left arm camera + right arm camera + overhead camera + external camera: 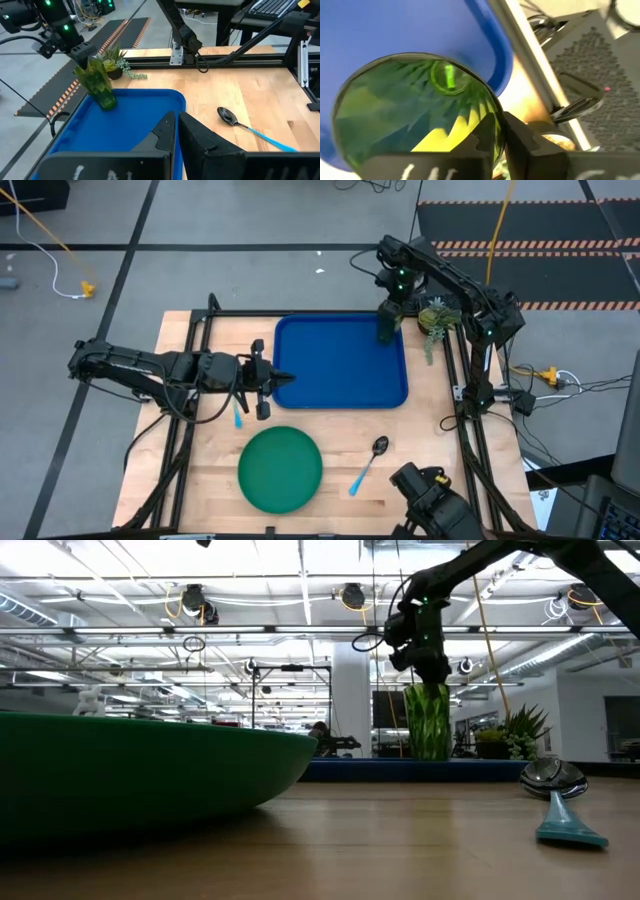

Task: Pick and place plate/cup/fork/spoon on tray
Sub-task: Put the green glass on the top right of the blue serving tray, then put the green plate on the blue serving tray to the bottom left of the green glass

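Observation:
The blue tray (pixel 330 370) lies at the table's far middle. My right gripper (pixel 388 308) is shut on the translucent green cup (pixel 388 330) over the tray's far right corner; the cup also shows in the left wrist view (pixel 97 82) and the low view (pixel 427 720). My left gripper (pixel 285 377) is shut and empty at the tray's left edge. The light blue fork (pixel 238 415) lies on the table beside my left wrist. The green plate (pixel 280 470) and the spoon (pixel 370 460) lie on the table near the front. My right gripper holds the cup by its rim (pixel 492 102), one finger inside and one outside, coming from above and pointing down. The cup hangs slightly tilted, mouth up, its base (pixel 106 104) at the tray's floor; whether it touches the floor I cannot tell.
A small toy plant (pixel 437 320) stands just right of the tray's far right corner, close to the cup. Black frame rails (pixel 460 370) run along the table's left, right and far sides.

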Motion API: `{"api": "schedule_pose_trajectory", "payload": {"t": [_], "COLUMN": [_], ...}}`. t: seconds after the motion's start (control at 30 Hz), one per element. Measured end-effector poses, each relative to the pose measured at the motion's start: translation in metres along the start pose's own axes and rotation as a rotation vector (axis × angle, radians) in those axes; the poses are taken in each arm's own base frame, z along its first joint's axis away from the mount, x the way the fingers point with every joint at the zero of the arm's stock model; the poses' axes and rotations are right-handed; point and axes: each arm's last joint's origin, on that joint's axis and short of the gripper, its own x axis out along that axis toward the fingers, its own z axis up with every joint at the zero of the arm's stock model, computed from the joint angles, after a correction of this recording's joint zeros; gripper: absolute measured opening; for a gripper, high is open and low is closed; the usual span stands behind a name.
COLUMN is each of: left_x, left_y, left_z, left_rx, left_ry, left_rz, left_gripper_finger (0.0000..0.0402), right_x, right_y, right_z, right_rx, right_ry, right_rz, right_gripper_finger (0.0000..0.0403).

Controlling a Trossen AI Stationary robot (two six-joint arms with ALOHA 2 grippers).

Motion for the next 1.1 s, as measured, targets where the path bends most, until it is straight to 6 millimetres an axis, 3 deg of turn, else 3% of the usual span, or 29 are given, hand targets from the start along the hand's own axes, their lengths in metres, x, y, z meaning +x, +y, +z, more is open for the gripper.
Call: {"api": "schedule_pose_trajectory", "payload": {"t": [0.7, 1.1], "left_x": [0.0, 0.0], "left_y": [0.0, 0.0], "left_z": [0.003, 0.003], "left_rx": [0.008, 0.008], "left_ry": [-0.035, -0.034], "left_rz": [0.0, 0.0], "left_gripper_finger": [0.0026, 0.0026], "right_x": [-0.006, -0.048], "right_y": [0.0, 0.013], "right_z": [-0.001, -0.019], "right_rx": [0.023, 0.041], "right_ry": [-0.024, -0.134], "right_rz": [-0.063, -0.096], "right_gripper_finger": [0.0081, 0.0136]}}
